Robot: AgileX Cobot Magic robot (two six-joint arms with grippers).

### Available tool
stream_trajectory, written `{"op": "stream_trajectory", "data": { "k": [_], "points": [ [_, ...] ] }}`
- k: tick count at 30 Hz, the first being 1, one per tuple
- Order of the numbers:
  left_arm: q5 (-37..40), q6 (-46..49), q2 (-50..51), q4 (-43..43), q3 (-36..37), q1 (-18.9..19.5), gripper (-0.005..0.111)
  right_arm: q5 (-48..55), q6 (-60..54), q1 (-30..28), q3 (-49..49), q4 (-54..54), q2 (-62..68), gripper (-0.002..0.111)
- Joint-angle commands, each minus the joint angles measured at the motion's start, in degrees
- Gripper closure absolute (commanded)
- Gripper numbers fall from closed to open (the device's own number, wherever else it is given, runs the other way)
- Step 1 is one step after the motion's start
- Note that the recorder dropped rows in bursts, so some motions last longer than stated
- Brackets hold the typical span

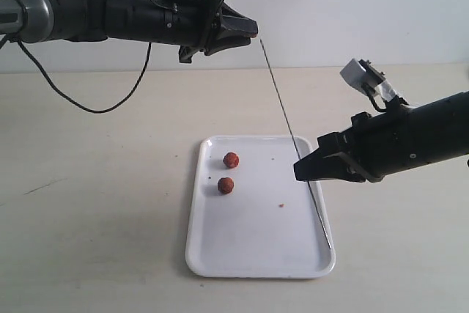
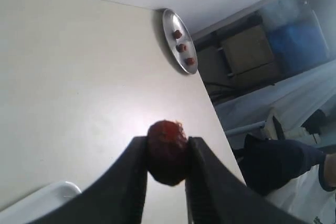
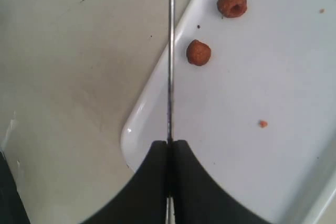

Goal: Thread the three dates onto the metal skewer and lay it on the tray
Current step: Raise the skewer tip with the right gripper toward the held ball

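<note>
My left gripper (image 1: pixel 251 31) hangs high above the table, shut on one reddish-brown date (image 2: pixel 167 150) pinched between its dark fingers. My right gripper (image 1: pixel 302 169) is shut on the metal skewer (image 1: pixel 282 104), gripping it low on the shaft. The rod slants up from the white tray (image 1: pixel 256 254), and its upper tip stands just right of the left gripper's tips. Two more dates (image 1: pixel 231 159) (image 1: pixel 226 185) lie on the tray's left half. The right wrist view shows the skewer (image 3: pixel 170 56) running out of the shut gripper (image 3: pixel 170 142) past both dates (image 3: pixel 232 2) (image 3: pixel 198 52).
A tiny red crumb (image 1: pixel 281 205) lies on the tray. A black cable (image 1: pixel 88 104) hangs in a loop below the left arm. In the left wrist view a round silver dish (image 2: pixel 173 51) with three small red lumps sits at the table's far edge.
</note>
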Motion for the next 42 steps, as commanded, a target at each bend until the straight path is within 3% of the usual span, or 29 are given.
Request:
{"op": "stream_trajectory", "data": {
  "k": [1, 21, 33, 42],
  "points": [
    [0.65, 0.9, 0.21, 0.12, -0.1, -0.04, 0.08, 0.17, -0.76, -0.29, 0.26, 0.51, -0.12, 0.108],
    [2.47, 5.14, 0.21, -0.35, -0.1, -1.6, 0.08, -0.28, -0.76, -0.29, 0.26, 0.64, -0.12, 0.108],
    [5.58, 6.42, 0.21, 0.28, -0.1, -1.6, 0.08, -0.4, -4.88, -0.29, 0.13, 8.78, -0.12, 0.108],
    [7.44, 8.39, 0.21, 0.5, -0.1, -2.69, 0.08, -0.4, -3.4, -0.29, -6.21, 9.69, -0.12, 0.108]
  ]
}}
